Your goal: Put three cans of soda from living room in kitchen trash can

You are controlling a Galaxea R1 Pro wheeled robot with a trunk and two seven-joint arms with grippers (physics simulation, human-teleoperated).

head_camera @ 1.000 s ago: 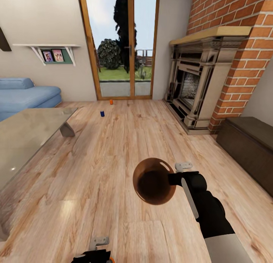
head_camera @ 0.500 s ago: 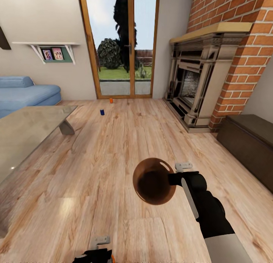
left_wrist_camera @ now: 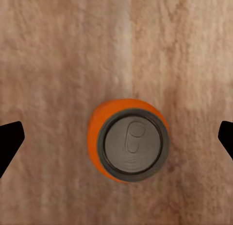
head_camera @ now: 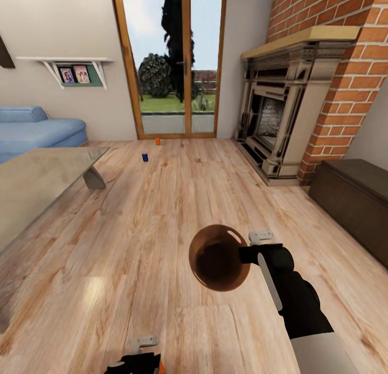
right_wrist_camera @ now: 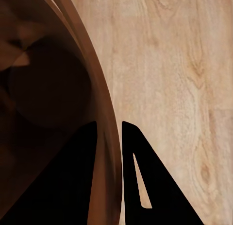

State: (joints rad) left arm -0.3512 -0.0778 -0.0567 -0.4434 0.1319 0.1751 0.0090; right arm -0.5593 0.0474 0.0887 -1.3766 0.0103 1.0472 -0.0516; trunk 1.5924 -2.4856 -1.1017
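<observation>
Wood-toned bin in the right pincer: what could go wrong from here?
1. The right pincer pinches only the rim of the round wood-toned bin; it may tilt or slip on the move.
2. The left pincer has its fingertips wide of the orange soda can, so that can isn't gripped.
3. The glass table lies close on the left of the way to the dark blue can.

Bright, even daylight comes through the glass doors (head_camera: 171,67). A soft glare patch sits on the plank floor (head_camera: 97,288). Both wrist views are blurred and soft; the head view bends at its edges.
</observation>
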